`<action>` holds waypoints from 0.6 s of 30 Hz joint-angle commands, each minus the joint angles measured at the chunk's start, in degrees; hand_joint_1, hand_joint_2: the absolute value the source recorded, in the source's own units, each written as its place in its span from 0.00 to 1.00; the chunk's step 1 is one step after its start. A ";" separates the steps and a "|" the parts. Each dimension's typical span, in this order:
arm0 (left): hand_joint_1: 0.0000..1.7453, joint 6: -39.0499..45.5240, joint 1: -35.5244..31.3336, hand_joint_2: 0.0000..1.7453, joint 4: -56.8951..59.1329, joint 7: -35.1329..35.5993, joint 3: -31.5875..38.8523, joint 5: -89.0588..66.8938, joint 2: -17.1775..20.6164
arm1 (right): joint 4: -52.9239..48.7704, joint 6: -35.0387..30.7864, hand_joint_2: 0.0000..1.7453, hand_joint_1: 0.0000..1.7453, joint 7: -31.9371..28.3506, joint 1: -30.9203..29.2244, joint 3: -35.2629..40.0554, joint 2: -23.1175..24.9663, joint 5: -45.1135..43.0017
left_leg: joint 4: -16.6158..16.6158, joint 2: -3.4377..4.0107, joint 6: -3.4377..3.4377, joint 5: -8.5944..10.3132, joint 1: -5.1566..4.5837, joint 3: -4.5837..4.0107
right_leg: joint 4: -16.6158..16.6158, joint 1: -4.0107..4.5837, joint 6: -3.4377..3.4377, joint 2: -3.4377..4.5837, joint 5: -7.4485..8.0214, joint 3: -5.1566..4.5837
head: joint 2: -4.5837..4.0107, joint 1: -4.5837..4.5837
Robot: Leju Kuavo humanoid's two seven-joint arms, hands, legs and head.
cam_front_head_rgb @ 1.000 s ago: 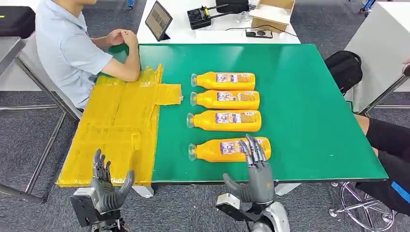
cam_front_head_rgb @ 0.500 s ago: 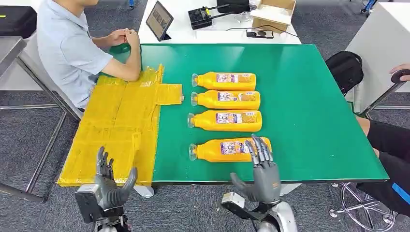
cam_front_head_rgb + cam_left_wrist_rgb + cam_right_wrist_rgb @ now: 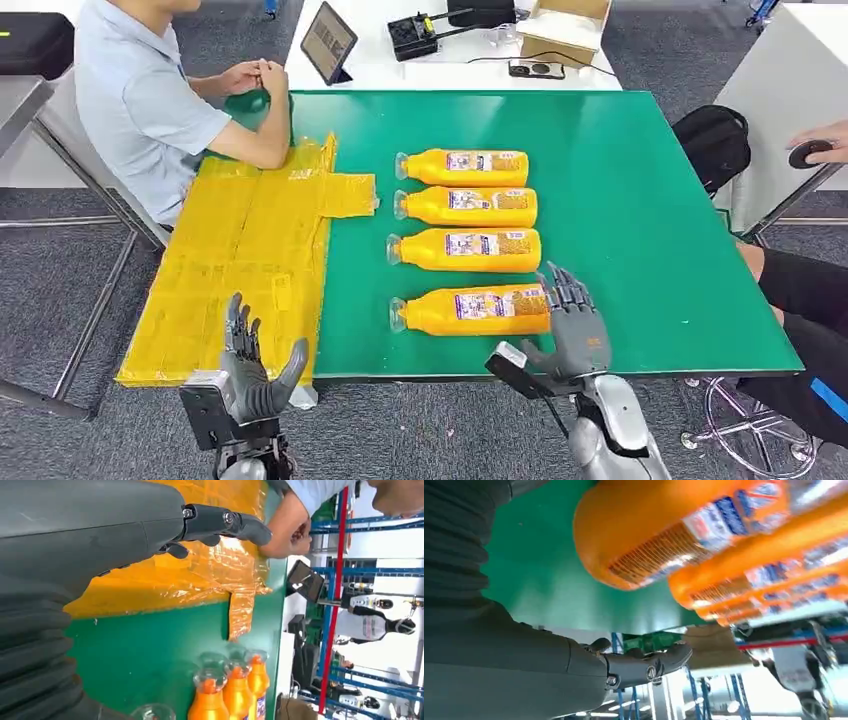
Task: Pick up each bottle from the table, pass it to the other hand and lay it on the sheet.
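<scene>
While my right hand [image 3: 577, 325] hangs over the table's near edge in the head view, its fingers are spread and hold nothing, their tips just beside the base of the nearest bottle [image 3: 468, 310]. My left hand [image 3: 252, 372] hovers off the near edge by the sheet [image 3: 240, 262], fingers apart, empty. Four bottles lie in a row on the green table [image 3: 640, 230], caps toward the sheet. One person [image 3: 150, 100] sits at the far left with an arm on the sheet; another person's hand [image 3: 822, 145] shows at the right edge.

From the left wrist, my thumb and fingers [image 3: 240, 524] stand apart over the sheet [image 3: 200, 575]; three bottles [image 3: 232, 692] and a fourth's cap show.

From the right wrist, my open fingers [image 3: 649, 662] lie beneath the nearest bottle's base [image 3: 649, 535], not touching it.
</scene>
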 commanded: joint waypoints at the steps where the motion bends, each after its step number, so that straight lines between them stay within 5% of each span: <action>1: 0.00 -0.73 -1.32 1.00 2.54 1.01 -2.13 -0.79 1.70 | 9.30 1.03 1.00 0.00 4.06 -4.56 0.27 -3.68 2.91 | -0.08 0.04 0.08 -0.04 -0.04 0.18 | -0.09 -0.01 -0.10 -0.01 -0.02 0.19 | 0.00 0.00; 7: 0.00 -1.14 -2.07 1.00 3.38 1.55 -3.46 -1.41 2.48 | 15.62 4.77 1.00 0.00 0.33 -8.34 0.53 -1.47 -1.86 | -0.13 0.12 0.07 -0.06 -0.06 0.32 | -0.13 0.00 -0.20 0.04 -0.01 0.29 | 0.00 0.00; 18: 0.00 -1.36 -2.98 1.00 4.01 2.24 -4.31 -1.93 2.63 | 25.70 2.25 1.00 0.00 1.47 -15.96 5.87 -0.92 1.77 | -0.11 0.18 0.09 -0.04 -0.03 0.33 | -0.11 0.02 -0.15 0.10 0.00 0.28 | 0.00 0.00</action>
